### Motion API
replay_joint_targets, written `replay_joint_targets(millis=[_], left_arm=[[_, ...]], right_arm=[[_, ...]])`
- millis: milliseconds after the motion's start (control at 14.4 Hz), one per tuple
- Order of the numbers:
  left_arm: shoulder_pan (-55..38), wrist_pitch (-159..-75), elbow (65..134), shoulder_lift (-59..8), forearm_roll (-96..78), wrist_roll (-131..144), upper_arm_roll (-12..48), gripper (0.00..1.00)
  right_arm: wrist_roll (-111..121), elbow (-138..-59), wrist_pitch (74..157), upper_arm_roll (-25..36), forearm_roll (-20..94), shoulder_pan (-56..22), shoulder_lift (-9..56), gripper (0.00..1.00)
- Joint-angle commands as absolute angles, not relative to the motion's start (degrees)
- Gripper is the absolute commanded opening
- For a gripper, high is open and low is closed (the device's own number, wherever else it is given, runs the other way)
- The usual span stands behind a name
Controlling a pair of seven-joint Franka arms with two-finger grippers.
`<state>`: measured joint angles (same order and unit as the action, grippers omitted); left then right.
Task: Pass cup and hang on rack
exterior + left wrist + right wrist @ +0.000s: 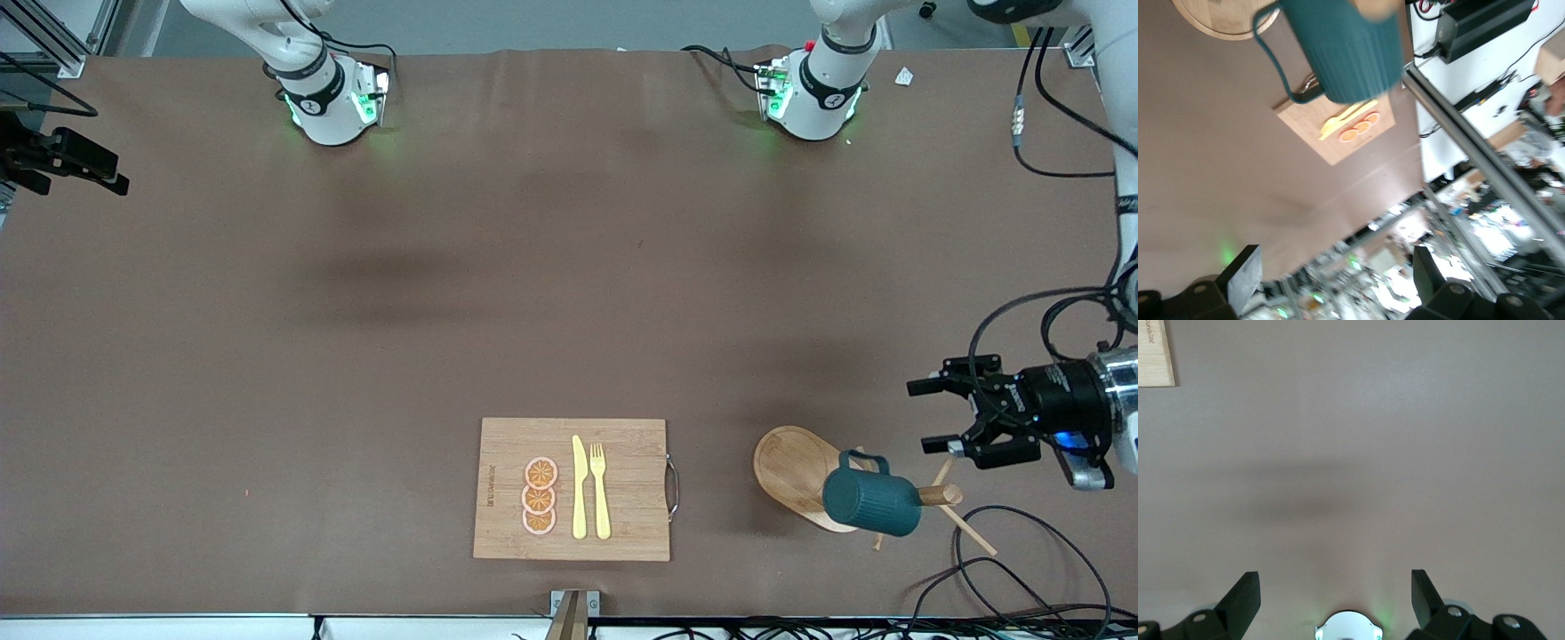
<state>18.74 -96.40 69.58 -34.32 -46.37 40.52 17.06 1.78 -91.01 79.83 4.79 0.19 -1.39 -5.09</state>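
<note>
One cup (pixel 869 503) hangs on the rack (pixel 794 465), mouth toward 9 o'clock. Your L gripper (pixel 941 414) is spread, empty, at the cup's 1 o'clock. R gripper (pixel 1335 587) also spread, over bare table, waiting.

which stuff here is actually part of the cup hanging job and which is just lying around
Part of the job:
cup, hanging on the rack
rack
left gripper, open beside the rack

Just lying about:
cutting board
orange slices
yellow knife
yellow fork
</note>
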Motion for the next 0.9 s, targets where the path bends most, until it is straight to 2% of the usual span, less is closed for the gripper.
replay_joint_targets(millis=[0, 555, 694, 833], left_arm=[[18.72, -95.54, 71.1, -28.58, -36.95, 40.08, 20.55, 1.0], [19.25, -91.33, 71.1, -21.89, 1.62, 34.31, 34.36, 1.0], [19.33, -89.74, 71.1, -20.48, 7.27, 29.64, 35.5, 1.0], [16.02, -89.82, 72.24, -16.37, 8.86, 25.69, 31.76, 1.0]], right_arm=[[1.41, -92.29, 80.07, 4.75, -0.09, -1.93, -6.77, 1.0], [1.41, -92.37, 80.07, 4.75, -0.09, -2.2, -6.77, 1.0], [1.41, -92.37, 80.07, 4.75, -0.09, -2.11, -6.77, 1.0], [1.41, -92.37, 80.16, 4.75, -0.09, -2.11, -6.68, 1.0]])
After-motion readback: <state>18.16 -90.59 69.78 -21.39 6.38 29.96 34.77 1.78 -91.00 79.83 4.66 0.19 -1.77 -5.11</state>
